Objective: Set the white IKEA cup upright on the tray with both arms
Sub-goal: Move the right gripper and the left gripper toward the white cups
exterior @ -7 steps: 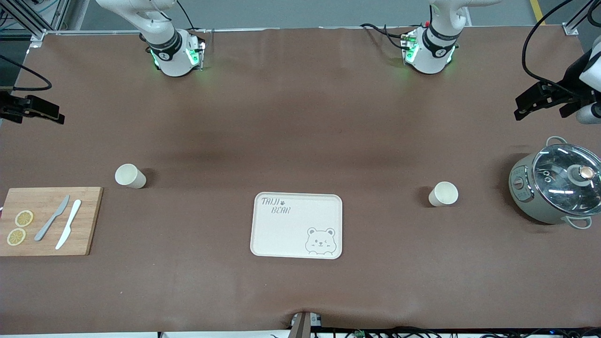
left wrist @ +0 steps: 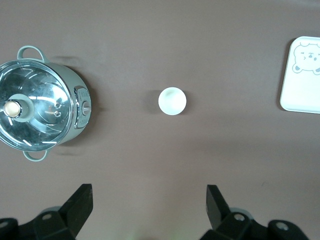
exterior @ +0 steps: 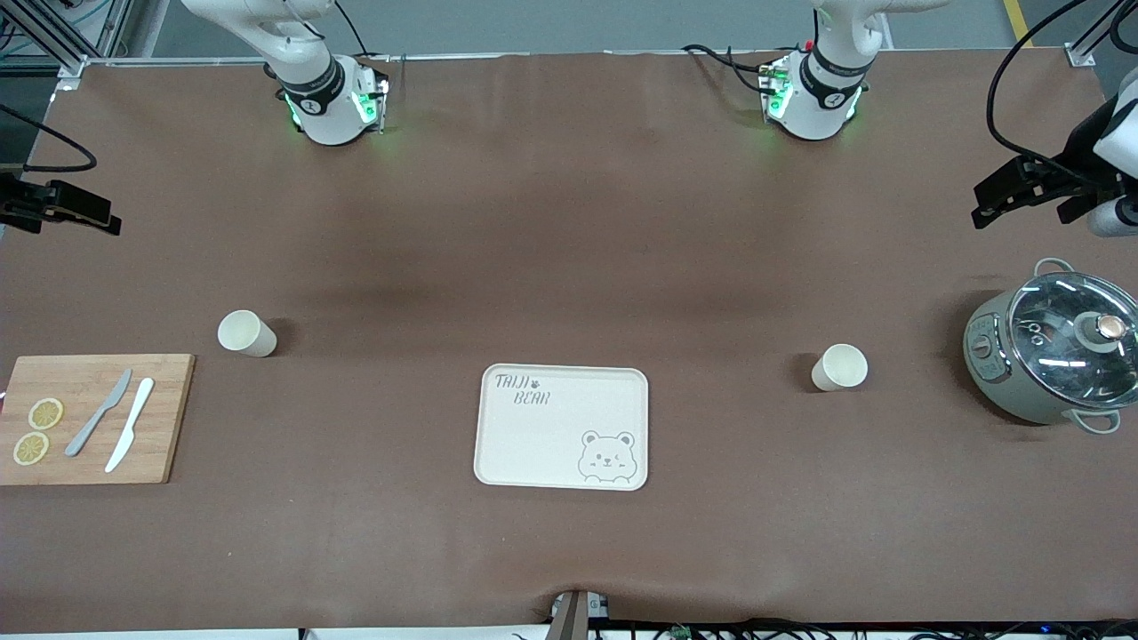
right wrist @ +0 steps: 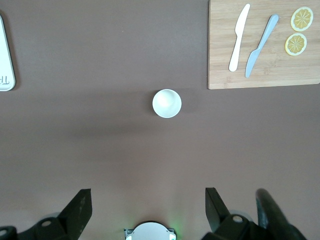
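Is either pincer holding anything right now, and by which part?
Nothing is held. The left pincer and the right pincer are both open, each high over a cup.

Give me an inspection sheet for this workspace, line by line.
Surface: brown table cover, slightly wrinkled.
Job's things: tray bare; two white cups upright on the table, one toward the right arm's end, one toward the left arm's end.
Clutter: cutting board with two knives and lemon slices; lidded pot.
Grippers: left gripper and right gripper both open, raised over bare table.
Cables: black cables at the arms.
Surroundings: grey floor and metal frame parts past the table's far edge.
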You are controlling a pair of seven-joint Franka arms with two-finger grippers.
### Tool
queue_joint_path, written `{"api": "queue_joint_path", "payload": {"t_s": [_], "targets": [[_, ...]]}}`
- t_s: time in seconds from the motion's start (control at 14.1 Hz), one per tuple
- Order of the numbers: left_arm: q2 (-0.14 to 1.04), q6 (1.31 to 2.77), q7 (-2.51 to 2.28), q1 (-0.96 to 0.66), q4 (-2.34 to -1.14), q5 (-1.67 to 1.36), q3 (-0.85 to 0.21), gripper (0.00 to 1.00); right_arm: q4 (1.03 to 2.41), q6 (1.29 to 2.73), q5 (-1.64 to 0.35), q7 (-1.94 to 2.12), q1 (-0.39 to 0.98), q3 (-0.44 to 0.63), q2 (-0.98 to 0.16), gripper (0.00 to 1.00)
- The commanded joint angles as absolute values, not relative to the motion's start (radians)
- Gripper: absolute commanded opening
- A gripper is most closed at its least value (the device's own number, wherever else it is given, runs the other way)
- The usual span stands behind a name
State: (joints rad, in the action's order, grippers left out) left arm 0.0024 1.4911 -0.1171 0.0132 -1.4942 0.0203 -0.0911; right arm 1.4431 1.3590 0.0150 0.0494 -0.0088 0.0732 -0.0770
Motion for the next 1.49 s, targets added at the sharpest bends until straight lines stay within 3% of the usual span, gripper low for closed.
{"api": "queue_joint_path", "payload": {"t_s": [0.0, 0.5, 0.85, 1.42], "targets": [[0.034, 1.482, -0.094, 0.023, -1.476, 0.031, -0.092, 1.0, 1.417, 1.348, 0.006, 0.048, -0.023, 0.067, -0.095, 1.0], [0.104, 1.587, -0.094, 0.055, -1.5, 0.044, -0.089, 1.0, 1.419, 1.351, 0.008, 0.048, -0.023, 0.066, -0.11, 1.0], [0.13, 1.733, -0.094, 0.086, -1.58, 0.046, -0.087, 1.0, 1.417, 1.35, 0.023, 0.049, -0.025, 0.067, -0.179, 1.0], [0.232, 1.87, -0.081, 0.133, -1.586, 0.046, -0.089, 1.0, 1.442, 1.374, 0.014, 0.045, -0.057, 0.067, -0.265, 1.0]]}}
